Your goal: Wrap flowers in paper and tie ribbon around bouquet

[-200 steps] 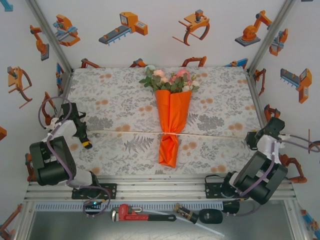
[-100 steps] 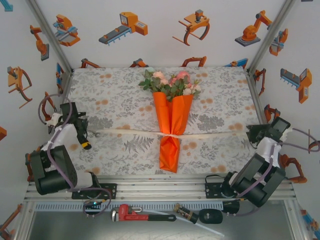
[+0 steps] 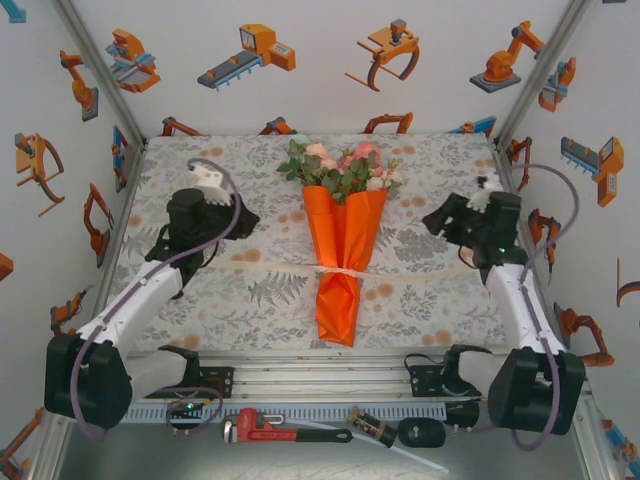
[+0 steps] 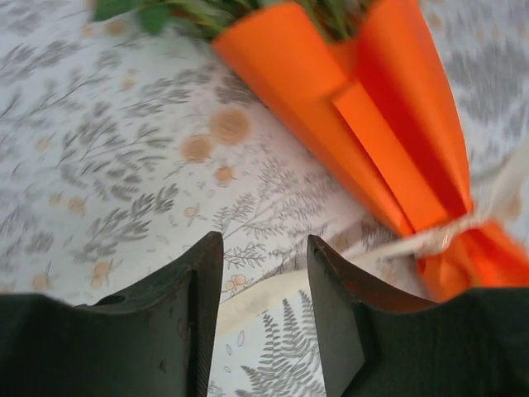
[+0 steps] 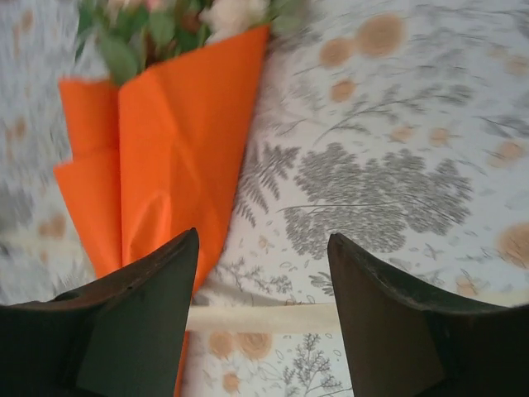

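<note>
Left fingers (image 3: 240, 217): apart, nothing between them. They hover over the left half of the desk (image 3: 230, 300), tips toward the bouquet (image 3: 343, 255).
Right fingers (image 3: 436, 218): spread wide, empty, over the right half, tips toward the bouquet from the other side.
Bouquet position: flat at mid-desk, blooms toward the far edge, tail toward the near edge.
Flowers (image 3: 338, 167): pink and cream with green leaves, sticking out of the wide end of the cone.
Paper (image 3: 348, 225): orange, rolled into a cone with overlapping flaps on top, pinched in below the middle.
Ribbon (image 5: 264, 318): cinched round the cone at the pinch, and the left wrist view shows it bunched there. Its ends lie flat on the desk toward the left and right edges — in each wrist view one end passes under the gap between that side's fingers, ungripped.
Past the near edge: red pipe wrench (image 3: 280, 428) — beyond the arm bases.
</note>
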Controlling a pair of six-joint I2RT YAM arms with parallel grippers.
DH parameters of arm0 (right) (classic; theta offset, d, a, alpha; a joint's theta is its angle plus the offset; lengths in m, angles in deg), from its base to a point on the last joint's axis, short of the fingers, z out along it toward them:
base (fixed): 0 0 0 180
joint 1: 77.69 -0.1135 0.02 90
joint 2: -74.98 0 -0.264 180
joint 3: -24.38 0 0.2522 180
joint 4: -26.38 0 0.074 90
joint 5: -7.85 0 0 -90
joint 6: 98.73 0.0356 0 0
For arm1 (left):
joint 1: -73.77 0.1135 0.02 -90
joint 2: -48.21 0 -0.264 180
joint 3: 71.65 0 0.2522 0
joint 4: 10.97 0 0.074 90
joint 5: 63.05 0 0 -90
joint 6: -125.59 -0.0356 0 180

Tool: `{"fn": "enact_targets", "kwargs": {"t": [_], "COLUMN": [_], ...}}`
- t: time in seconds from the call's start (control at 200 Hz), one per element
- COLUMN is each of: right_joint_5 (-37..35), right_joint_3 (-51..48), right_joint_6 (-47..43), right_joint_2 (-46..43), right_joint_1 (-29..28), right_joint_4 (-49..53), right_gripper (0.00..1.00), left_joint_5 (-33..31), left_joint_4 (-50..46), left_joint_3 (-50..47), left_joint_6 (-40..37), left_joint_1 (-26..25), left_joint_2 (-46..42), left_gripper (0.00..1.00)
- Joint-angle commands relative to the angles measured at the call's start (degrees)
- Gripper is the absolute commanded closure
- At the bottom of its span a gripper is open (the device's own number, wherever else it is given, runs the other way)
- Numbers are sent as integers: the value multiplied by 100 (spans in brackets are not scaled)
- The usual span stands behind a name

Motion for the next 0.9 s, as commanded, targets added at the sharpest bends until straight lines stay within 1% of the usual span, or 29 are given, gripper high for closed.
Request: {"fn": "enact_targets", "kwargs": {"t": [0.0,0.055,0.11,0.15,0.19,0.31,0.406,0.491,0.631,0.711,0.781,0.836,0.891], "right_joint_5": [532,649,427,278,171,135,37,-26,-137,-79,-11,46,56], "right_joint_3": [130,282,450,545,594,645,743,888,842,786,793,807,771], "right_joint_6": [-2228,-3184,-4027,-4527,-4827,-5166,-5390,-5427,-5433,-5433,-5442,-5434,-5438], "right_joint_2": [278,444,619,758,908,1314,1669,2004,2312,2413,2504,2570,2606], "right_joint_1": [-466,-813,-1237,-1490,-1665,-2073,-2337,-2412,-2425,-2426,-2426,-2426,-2427], "right_joint_4": [612,1239,1891,2315,2547,2641,2629,2626,2089,1845,1740,1716,1660], "right_gripper": [41,40,39,37,37,36,36,37,41,46,55,62,68], "left_joint_5": [810,1020,1236,1288,1258,1147,1039,846,581,541,590,622,626], "left_joint_4": [-62,-225,-313,-342,-310,-274,-300,-541,-251,-198,-134,-108,-88], "left_joint_3": [-275,-239,-202,-187,-185,-68,87,325,489,643,728,771,779], "left_joint_6": [-2252,-2558,-2731,-2841,-2914,-3096,-3188,-3379,-3544,-3548,-3538,-3499,-3460], "left_joint_1": [-276,-437,-574,-677,-772,-1041,-1179,-1320,-1455,-1517,-1563,-1593,-1606], "left_joint_2": [295,503,718,856,1015,1441,1768,2080,2591,2822,2976,3059,3108], "left_gripper": [50,46,42,40,37,28,27,25,24,25,26,30,38]}}
